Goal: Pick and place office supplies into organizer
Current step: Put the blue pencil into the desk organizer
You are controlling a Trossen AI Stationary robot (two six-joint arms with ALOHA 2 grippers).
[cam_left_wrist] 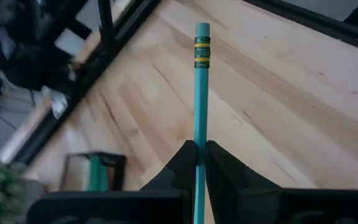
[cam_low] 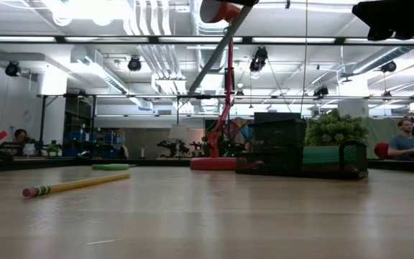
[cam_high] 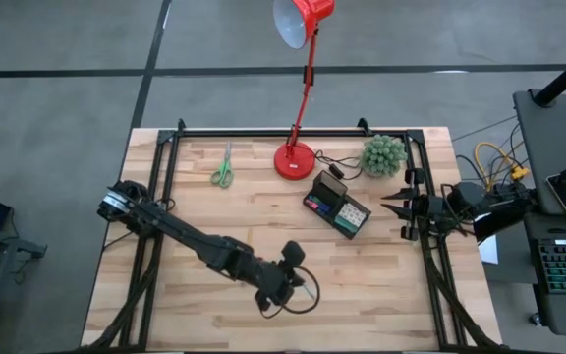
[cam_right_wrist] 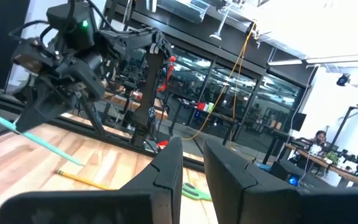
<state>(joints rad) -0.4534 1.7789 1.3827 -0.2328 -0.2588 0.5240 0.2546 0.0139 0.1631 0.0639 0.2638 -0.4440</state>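
Nearest you, front-centre of the table: your left gripper is clamped on the teal pencil, grabbed nearer the eraser so most of the length and the point end stick out past the fingers. In the right wrist view it's lifted clear of the wood and tilted. That long overhang looks useful for steering the end into a slot, but I'd expect some pivot if the squeeze is light.

The yellow pencil lies flat on the wood, loose, not yet picked.

Mid-table: the organizer sits angled, just beside the red lamp base, with some items already in its compartments. You'll likely need to swing well across to reach it, watching the lamp stem.

Right side: your right gripper is parked at the table edge, fingers slightly apart, holding nothing, out of the left arm's way.

Far edge: green-handled scissors lie flat, untouched. The green plant sits behind the organizer.
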